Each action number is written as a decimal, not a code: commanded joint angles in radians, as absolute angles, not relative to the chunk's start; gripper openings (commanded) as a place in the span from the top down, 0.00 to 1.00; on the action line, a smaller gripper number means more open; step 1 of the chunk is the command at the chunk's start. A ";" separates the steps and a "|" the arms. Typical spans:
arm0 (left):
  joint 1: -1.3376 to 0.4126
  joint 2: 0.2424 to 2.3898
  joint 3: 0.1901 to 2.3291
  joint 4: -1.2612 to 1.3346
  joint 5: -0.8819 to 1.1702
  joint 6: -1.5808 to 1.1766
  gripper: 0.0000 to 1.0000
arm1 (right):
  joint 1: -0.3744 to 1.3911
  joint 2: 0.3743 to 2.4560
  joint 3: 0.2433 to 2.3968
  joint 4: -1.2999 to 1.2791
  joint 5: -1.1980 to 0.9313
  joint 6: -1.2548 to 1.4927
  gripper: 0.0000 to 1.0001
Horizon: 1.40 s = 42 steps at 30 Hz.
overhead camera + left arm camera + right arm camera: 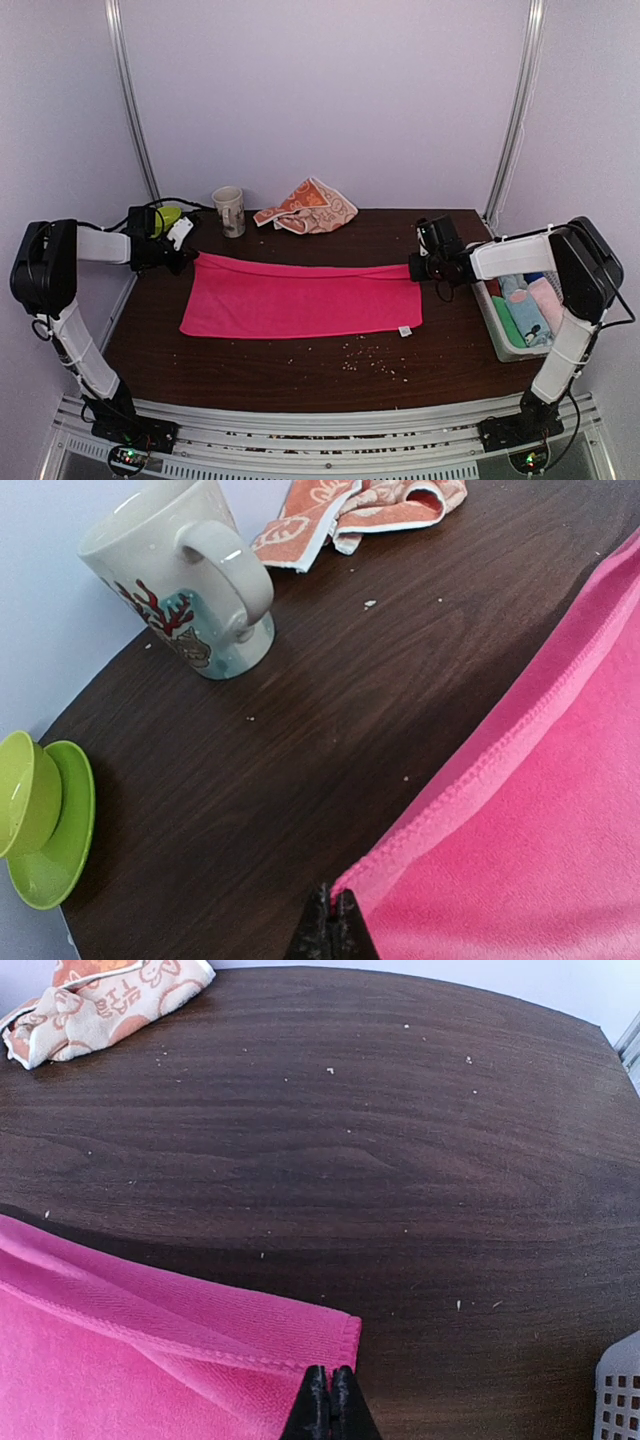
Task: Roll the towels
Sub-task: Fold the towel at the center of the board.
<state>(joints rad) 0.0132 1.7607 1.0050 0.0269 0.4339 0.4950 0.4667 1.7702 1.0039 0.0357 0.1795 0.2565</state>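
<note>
A hot pink towel (300, 296) lies spread flat across the middle of the dark table, its far edge folded over. My left gripper (188, 258) is shut on its far left corner (352, 882), the black fingertips (333, 912) pinching the hem. At the far right corner (335, 1345) my right gripper (414, 268) is shut on the pink towel too, its fingertips (328, 1388) closed over the edge. An orange-peach printed towel (308, 208) lies crumpled at the back of the table, also seen in the left wrist view (360, 510) and the right wrist view (95, 1005).
A patterned mug (229, 210) stands at the back left, beside a green cup on a saucer (40, 820). A white basket (497, 325) with rolled cloths sits at the right edge. Crumbs (370, 358) dot the table in front of the pink towel.
</note>
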 commanded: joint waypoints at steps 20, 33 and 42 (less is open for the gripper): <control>0.063 1.577 0.859 -0.160 0.641 0.767 1.00 | 0.561 1.614 0.890 -0.123 0.167 0.244 1.00; 0.118 1.561 0.850 -0.284 0.725 0.872 1.00 | 0.564 1.528 0.804 -0.178 0.232 0.251 1.00; 0.124 1.522 0.813 -0.385 0.761 0.986 1.00 | 0.614 1.499 0.760 -0.198 0.272 0.290 1.00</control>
